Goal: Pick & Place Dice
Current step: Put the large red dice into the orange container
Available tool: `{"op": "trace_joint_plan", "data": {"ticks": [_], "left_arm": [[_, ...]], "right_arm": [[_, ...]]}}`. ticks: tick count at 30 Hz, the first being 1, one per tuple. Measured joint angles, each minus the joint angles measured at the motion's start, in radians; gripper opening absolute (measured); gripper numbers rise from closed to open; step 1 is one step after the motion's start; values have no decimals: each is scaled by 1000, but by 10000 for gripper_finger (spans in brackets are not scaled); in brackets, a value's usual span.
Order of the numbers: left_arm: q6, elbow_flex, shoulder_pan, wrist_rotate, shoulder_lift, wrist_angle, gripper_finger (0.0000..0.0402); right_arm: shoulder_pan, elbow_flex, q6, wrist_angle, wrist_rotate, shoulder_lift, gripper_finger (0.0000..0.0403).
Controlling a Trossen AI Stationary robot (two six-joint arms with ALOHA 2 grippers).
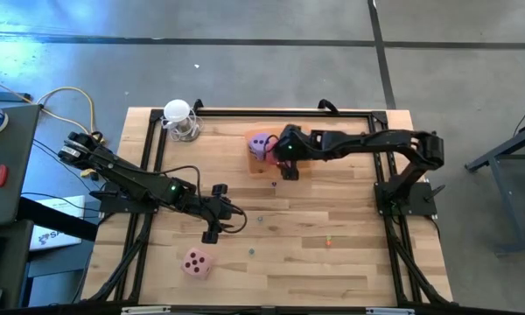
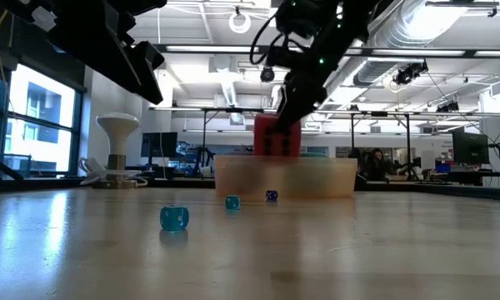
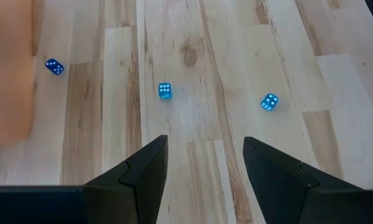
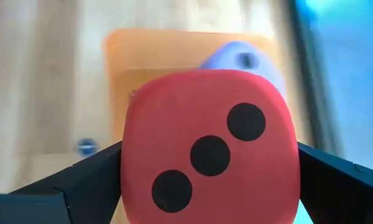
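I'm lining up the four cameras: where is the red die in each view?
High: hidden under the right gripper, over the orange tray.
Low: red die at centre, held above the tray.
Left wrist: not in view.
Right wrist: fills the middle, between the fingers.
Shared landmark: the orange tray.

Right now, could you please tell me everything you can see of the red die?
The red die is a chunky, soft-looking cube with rounded corners and matte faces. The face toward the right wrist camera shows three dark pips in a diagonal. It is clamped between the two fingers of the right gripper, one at each side. In the low view it hangs square and level above the shallow orange tray, where the purple die already lies.
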Motion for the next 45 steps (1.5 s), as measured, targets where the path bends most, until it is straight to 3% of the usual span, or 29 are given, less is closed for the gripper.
{"op": "trace_joint_plan", "data": {"ticks": [2,5,13,19,24,31,38,42,45], "left_arm": [[0,0,0,0,0,0,201],[0,0,0,0,0,0,201],[-5,0,0,-3,0,0,201],[-2,0,0,-3,0,0,201],[-1,0,0,-2,0,1,201],[-5,0,0,2,0,-3,201],[-6,0,0,1,0,-4,201],[-3,0,0,1,0,-4,201],[-1,0,0,1,0,-4,201]], "right_arm": [[4,0,28,8,39,-13,400],[-9,1,44,-24,-13,-32,400],[-32,2,72,-169,-11,-35,400],[-32,1,70,-113,-28,-33,400],[-36,0,68,-42,-141,-13,400],[-45,0,67,-18,-146,16,400],[-72,1,67,-144,-45,55,400],[-72,1,67,-131,-46,64,400],[-69,1,65,-49,-109,64,400]]}}
